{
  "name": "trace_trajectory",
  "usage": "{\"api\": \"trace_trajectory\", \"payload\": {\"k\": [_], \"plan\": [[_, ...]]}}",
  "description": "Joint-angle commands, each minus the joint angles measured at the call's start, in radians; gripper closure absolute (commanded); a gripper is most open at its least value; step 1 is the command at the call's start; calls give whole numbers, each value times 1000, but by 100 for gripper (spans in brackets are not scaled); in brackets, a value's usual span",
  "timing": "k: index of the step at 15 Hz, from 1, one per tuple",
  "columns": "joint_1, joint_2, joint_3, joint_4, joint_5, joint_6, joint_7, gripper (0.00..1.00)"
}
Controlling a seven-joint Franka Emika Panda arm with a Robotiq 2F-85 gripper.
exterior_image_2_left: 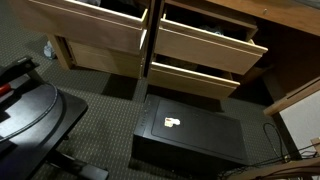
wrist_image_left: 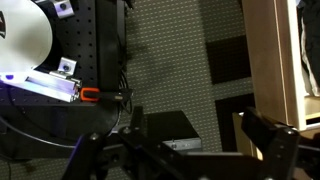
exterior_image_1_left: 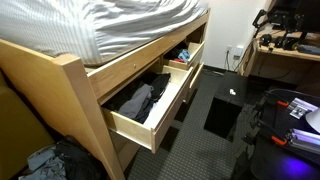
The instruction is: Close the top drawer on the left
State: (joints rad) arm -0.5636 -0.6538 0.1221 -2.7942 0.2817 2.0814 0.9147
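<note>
Wooden drawers stand pulled out under a bed. In an exterior view the top left drawer (exterior_image_2_left: 92,25) is open, beside an open top right drawer (exterior_image_2_left: 208,40) with a lower one (exterior_image_2_left: 195,77) under it. In an exterior view a near open drawer (exterior_image_1_left: 150,112) holds dark clothes and a farther open drawer (exterior_image_1_left: 186,55) holds small items. My gripper (wrist_image_left: 197,135) shows in the wrist view and in an exterior view. Its two dark fingers are spread wide and hold nothing. It hangs over the floor, apart from a wooden drawer front (wrist_image_left: 270,50) at the right edge.
A black box (exterior_image_2_left: 190,132) lies on the dark carpet in front of the drawers and also shows in the exterior view (exterior_image_1_left: 225,105) and the wrist view (wrist_image_left: 165,125). The robot's base with cables (wrist_image_left: 60,70) is at the left. A desk (exterior_image_1_left: 285,50) stands at the back.
</note>
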Motion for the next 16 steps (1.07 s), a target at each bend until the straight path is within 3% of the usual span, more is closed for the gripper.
{"api": "trace_trajectory", "payload": {"k": [1, 2, 4, 5, 9, 11, 12, 13, 14, 15, 16], "plan": [[39, 10, -45, 11, -131, -66, 117, 0], [103, 184, 23, 44, -110, 20, 217, 0], [162, 253, 40, 75, -128, -10, 317, 0], [134, 306, 123, 101, -96, -28, 358, 0], [133, 542, 247, 225, -128, -6, 561, 0], [127, 660, 273, 310, -172, 7, 662, 0], [136, 717, 271, 355, -209, 4, 727, 0], [283, 762, 127, 387, -248, -2, 794, 0], [313, 792, 98, 427, -259, -30, 805, 0], [355, 690, 60, 336, -216, -1, 744, 0], [383, 734, 30, 370, -225, -2, 763, 0]]}}
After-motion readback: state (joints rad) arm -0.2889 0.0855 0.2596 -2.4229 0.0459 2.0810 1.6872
